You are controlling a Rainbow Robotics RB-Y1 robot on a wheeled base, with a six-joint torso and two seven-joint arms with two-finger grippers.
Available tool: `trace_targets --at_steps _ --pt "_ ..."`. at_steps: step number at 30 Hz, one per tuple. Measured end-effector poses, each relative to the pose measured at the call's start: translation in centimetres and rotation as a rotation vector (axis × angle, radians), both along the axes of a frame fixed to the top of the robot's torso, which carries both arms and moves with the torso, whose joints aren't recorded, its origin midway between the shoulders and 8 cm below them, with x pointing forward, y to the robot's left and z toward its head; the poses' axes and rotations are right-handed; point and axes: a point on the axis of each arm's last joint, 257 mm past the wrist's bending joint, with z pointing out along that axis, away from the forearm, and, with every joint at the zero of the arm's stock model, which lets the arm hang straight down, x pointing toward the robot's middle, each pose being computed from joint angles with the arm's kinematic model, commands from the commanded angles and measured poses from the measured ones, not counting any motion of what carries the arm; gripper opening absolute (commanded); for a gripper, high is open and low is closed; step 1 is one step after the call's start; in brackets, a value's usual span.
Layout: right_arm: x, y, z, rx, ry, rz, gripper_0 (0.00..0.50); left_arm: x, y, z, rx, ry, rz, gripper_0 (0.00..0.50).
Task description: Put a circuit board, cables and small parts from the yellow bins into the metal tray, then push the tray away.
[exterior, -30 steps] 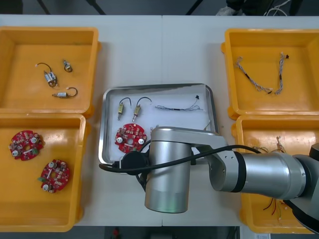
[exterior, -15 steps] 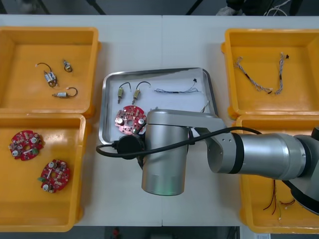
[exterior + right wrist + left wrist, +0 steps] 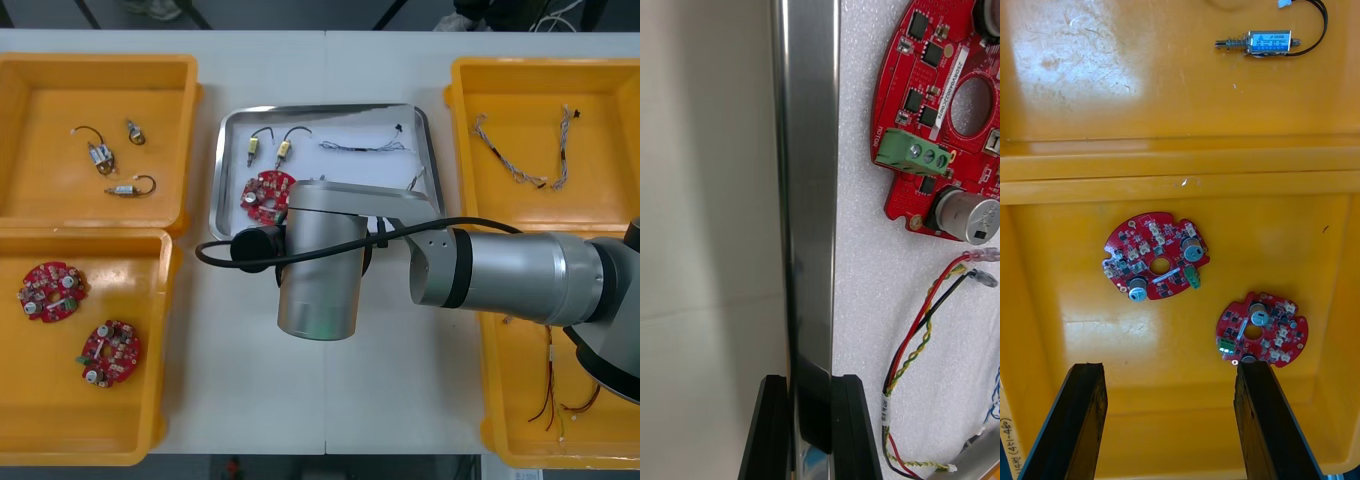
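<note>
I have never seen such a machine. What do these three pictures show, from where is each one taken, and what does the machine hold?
This is a robot with two arms, and each arm ends in a two-finger gripper. The front view looks down from above onto a light table. The big silver tube is the right arm. Between four yellow bins lies a metal tray. It contains a red circuit board, two small metal parts and thin cables. The other two pictures come from cameras on the wrists. In the right wrist view, the right gripper is shut on the tray's rim, near the board. In the left wrist view, the left gripper hangs open and holds nothing, above a bin with two more boards.
</note>
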Motion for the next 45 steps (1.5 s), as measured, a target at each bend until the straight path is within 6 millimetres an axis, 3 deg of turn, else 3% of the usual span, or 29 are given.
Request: trace_targets --at_steps 23,34,45 --pt "8.1 0.5 1.3 0.067 -0.129 0.003 0.0 0.0 0.0 0.0 0.0 0.0 0.0 0.5" --pt "11.1 1.4 2.2 0.103 -0.189 0.031 0.0 0.0 0.0 0.0 0.0 0.0 0.0 0.5" --pt "13.9 0.8 3.7 0.116 -0.25 0.037 0.0 0.0 0.0 0.0 0.0 0.0 0.0 0.5"
